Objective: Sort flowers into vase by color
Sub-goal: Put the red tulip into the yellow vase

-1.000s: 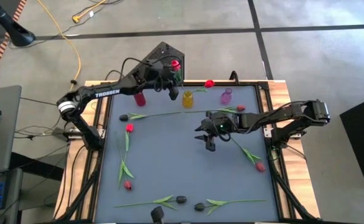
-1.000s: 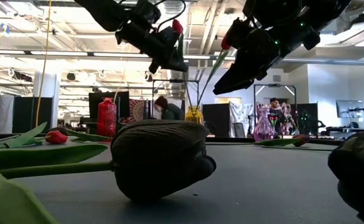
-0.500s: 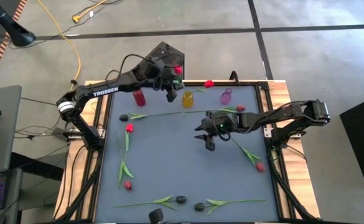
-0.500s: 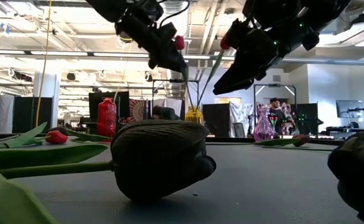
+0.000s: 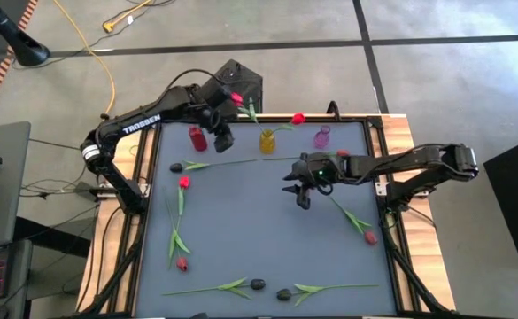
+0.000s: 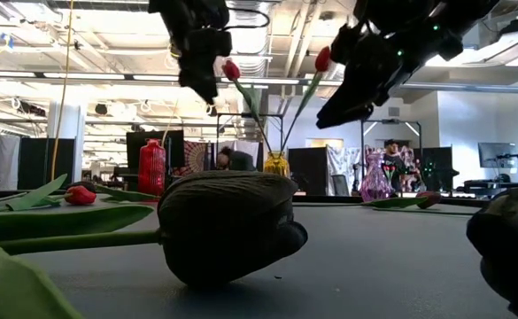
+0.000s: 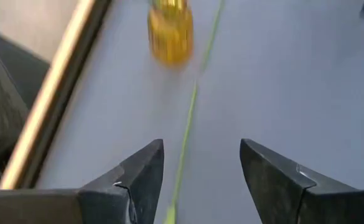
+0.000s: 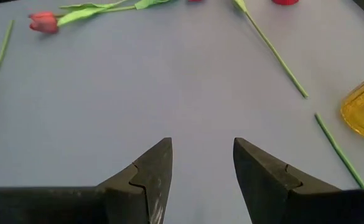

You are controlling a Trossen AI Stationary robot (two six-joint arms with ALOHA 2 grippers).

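White letters on the left arm (image 5: 139, 126) spell TROSSEN. The table (image 5: 241, 239) has a flat grey-blue top with a wooden rim, and it stands on a grey floor with a yellow cable (image 5: 90, 40) lying on it. Behind the table is a big room with ceiling lights, and people show far back.

Three small vases stand in a row near the far edge: a red vase (image 5: 197, 138), a yellow vase (image 5: 266, 141) and a pink vase (image 5: 321, 136). Two red tulips lean out of the yellow vase, one tulip (image 5: 235, 98) to the left and the other tulip (image 5: 298, 118) to the right.

The left gripper (image 5: 222, 140) hangs up in the air between the red and yellow vases, its fingers apart with nothing in them. The left-leaning tulip's head is just beside it.

The right gripper (image 5: 302, 195) hovers over the middle of the table, fingers apart too, holding nothing. More tulips lie flat around the table, like a red one (image 5: 184, 182) and a black one (image 5: 258, 283).
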